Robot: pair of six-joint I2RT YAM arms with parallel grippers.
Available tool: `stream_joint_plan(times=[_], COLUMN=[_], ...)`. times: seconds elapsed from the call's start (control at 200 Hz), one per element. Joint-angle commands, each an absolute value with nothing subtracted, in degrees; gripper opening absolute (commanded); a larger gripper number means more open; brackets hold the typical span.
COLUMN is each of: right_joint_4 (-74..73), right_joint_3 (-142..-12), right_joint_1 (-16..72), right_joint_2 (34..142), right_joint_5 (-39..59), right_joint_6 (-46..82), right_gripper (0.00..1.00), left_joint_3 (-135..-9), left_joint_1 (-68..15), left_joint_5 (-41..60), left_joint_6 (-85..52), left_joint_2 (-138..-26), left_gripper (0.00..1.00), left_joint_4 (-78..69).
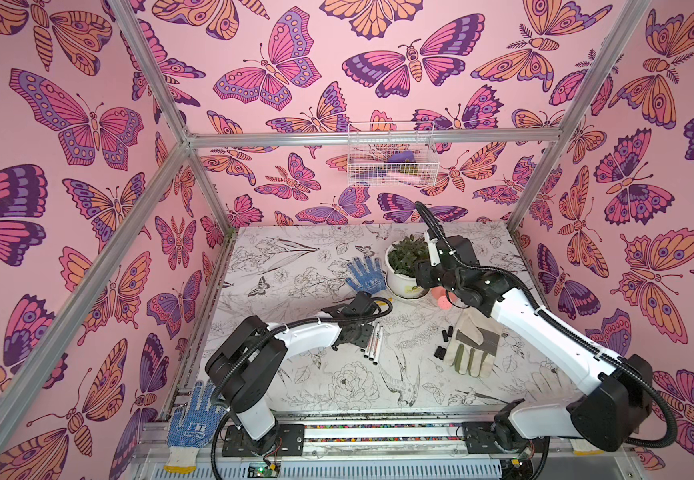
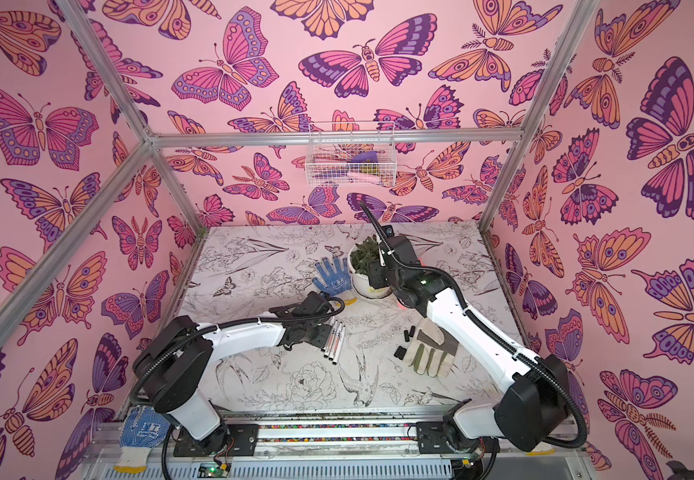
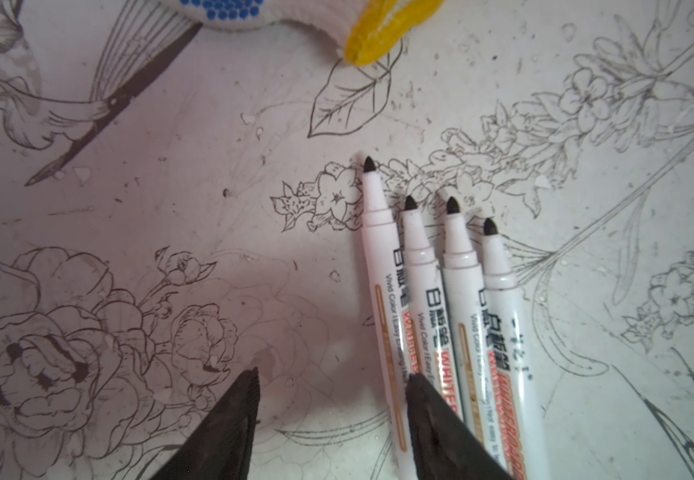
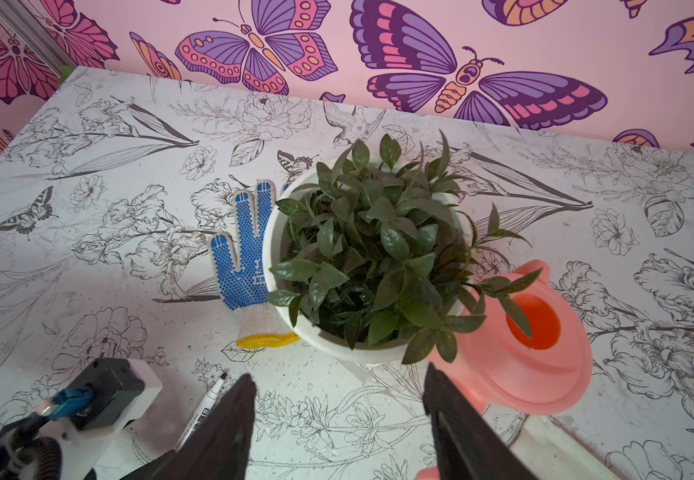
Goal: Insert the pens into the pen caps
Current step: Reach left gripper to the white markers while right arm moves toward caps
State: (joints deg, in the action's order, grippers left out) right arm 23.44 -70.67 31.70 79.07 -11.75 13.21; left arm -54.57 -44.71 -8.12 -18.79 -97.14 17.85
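In both top views no pen is capped yet: the four pens (image 1: 373,343) lie together mid-desk, and the pen caps (image 1: 438,352) lie loose nearer the right edge.

Left wrist view: the left hand (image 3: 332,376) is spread with one pen between its fingers, ungripped. The barrels read "Vivid Color" and a red "WHITEBOARD", partly hidden.

Right wrist view: the right hand (image 4: 337,376) is spread and empty.

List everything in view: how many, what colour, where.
Slim white marker pens: four, white, uncapped, centre.
Large work glove: one, beige and grey, right of centre.
Stubby black plastic caps: several, black, left of work glove.
Blue-dotted knit gloves: two, blue and white, beside pot, front-left edge.
White pot of green plant: one, back.
Pink plastic can: one, right of pot.
White wire basket: one, back wall.
Left gripper: black, open over pens.
Right gripper: black, open, empty, by pot.
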Motion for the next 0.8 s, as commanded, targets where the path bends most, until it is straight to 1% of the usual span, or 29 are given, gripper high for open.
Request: stream_joint_plan(times=[0.0,0.291,0.401,0.506,0.666,0.746,0.796], right_joint_4=[24.2,24.5,24.2,24.3,24.3,24.1,23.6], right_joint_3=[-72.2,-72.6,-72.6,-72.6,-72.1,-71.7,-71.1], right_joint_1=[32.0,32.0,32.0,32.0,32.0,32.0,31.9], right_joint_2=[78.9,78.8,78.5,78.5,78.1,77.8,77.3], right_joint_5=[-13.0,-13.2,-13.2,-13.8,-15.2,-16.2,-16.7], right_joint_6=[12.2,11.5,11.4,11.0,11.3,11.6,12.0], right_gripper=[0.66,0.66,0.66,0.66,0.66,0.67,0.66], left_joint_3=[-55.5,-55.2,-55.8,-56.4,-56.4,-56.4,-56.4], left_joint_1=[-45.0,-45.1,-45.1,-45.1,-45.1,-45.0,-44.9], left_joint_5=[-8.0,-8.5,-8.9,-9.2,-7.6,-6.8,-6.3], left_joint_6=[-18.4,-18.7,-18.4,-18.5,-19.3,-19.8,-19.9], left_joint_2=[-98.7,-98.0,-99.1,-101.0,-102.9,-103.4,-103.6], left_gripper=[0.59,0.58,0.55,0.53,0.45,0.37,0.28], left_joint_4=[19.5,19.8,20.4,22.0,25.6,27.4,28.0])
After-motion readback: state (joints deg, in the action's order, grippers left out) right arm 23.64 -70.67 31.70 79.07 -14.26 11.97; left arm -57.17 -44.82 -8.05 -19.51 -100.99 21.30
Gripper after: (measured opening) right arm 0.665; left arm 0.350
